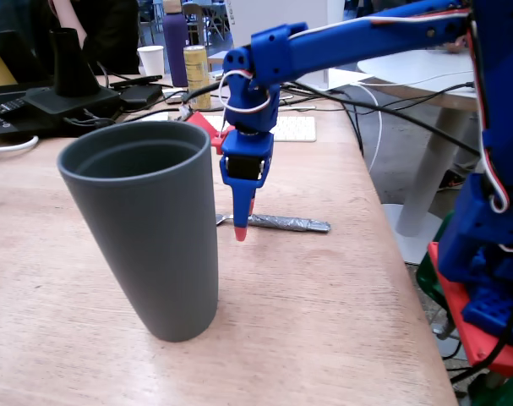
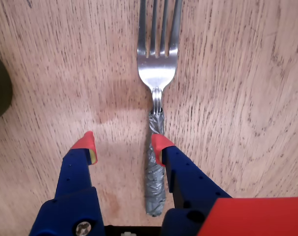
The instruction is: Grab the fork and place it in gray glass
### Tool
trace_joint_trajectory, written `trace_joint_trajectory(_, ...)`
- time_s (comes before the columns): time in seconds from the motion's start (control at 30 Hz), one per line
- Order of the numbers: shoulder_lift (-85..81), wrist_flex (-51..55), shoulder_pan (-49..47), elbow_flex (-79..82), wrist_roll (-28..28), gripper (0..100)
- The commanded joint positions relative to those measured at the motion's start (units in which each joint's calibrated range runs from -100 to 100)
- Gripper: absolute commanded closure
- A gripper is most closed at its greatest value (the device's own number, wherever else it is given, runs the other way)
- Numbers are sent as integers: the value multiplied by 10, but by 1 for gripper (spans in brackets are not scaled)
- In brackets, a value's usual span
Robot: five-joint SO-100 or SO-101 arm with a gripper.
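1. Gripper (image 2: 123,146) hangs over the fork (image 2: 156,88), jaws apart, nothing clamped. Wrist view: red tips straddle bare wood mostly; right tip sits at or over the foil handle, left tip well off to the left.
2. Fork lies flat on the wooden table (image 1: 341,304). Fixed view: fork (image 1: 288,223) is just right of and behind the gray glass (image 1: 143,228), handle end pointing right, head hidden behind glass.
3. Gray glass stands upright near the front-left of the table, rim open, empty as far as can be seen.
4. Risk: gripper is off-centre. Handle lines up w/ the right finger, not the gap. Descending like this likely lands the right tip on the foil, pushing or rolling the fork instead of straddling it.
5. Risk: fork is thin and flat on wood. Tips may close above it or scrape the table w/o getting under; foil wrap helps grip but looks crinkled, could slip or twist.
6. Risk: pinch near the neck end of the handle means a heavy head on one side, so the fork may swing or tilt when lifted.
7. Risk: glass is close by and tall. Arm or dangling fork could clip the rim on the carry and tip it.
8. Bg clutter (gold can (image 1: 196,76), white paper cup (image 1: 151,60)) sits far back, no issue.
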Motion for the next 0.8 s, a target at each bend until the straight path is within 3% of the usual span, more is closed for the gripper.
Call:
trace_joint_trajectory(0.0,-7,-5,-3,-3,-2,75)
trace_joint_trajectory(0.63,59,-7,53,-13,5,75)
trace_joint_trajectory(0.77,59,-18,53,-12,41,75)
